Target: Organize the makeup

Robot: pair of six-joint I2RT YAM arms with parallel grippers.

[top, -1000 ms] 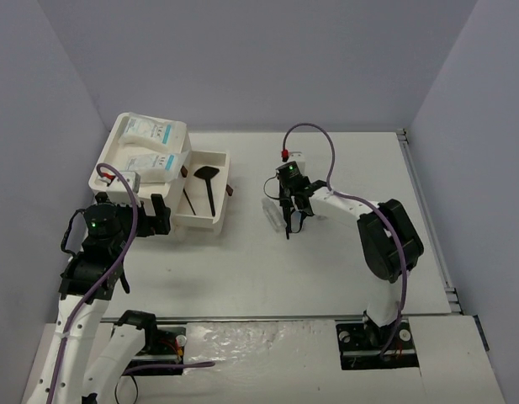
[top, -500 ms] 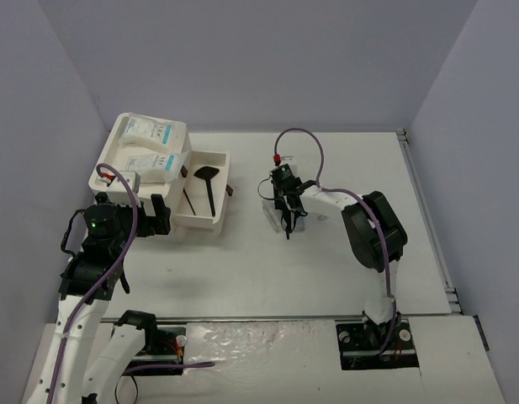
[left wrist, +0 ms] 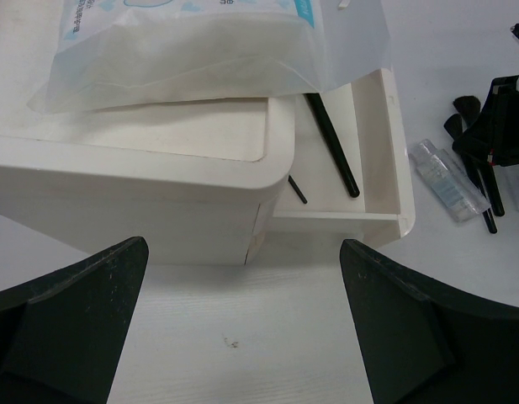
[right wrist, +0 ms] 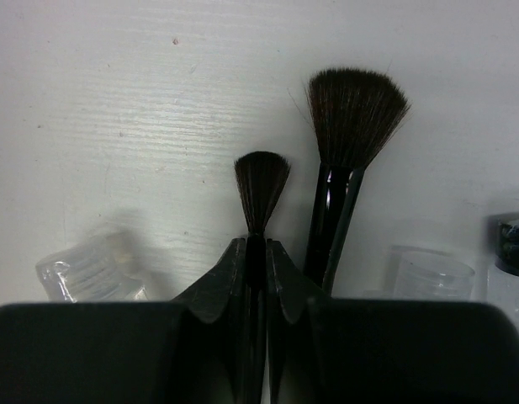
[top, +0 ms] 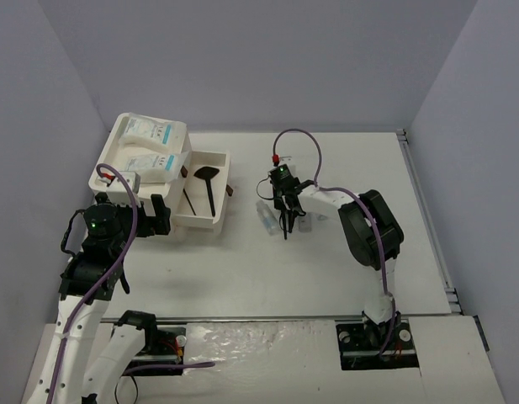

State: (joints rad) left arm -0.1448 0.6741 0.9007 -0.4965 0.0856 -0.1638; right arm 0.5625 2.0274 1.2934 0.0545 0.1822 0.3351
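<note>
While our right pincer is pinching the slim black brush just below its bristles, jaws nearly shut on its handle at the tabletop, we are judging this the pick-up step; next we are needing a clean lift and a carry to the open tray. The fan brush is lying just beside and clear tubes are flanking both, risking a snag. Our left pincer is hanging wide open, empty, by the white box.
</note>
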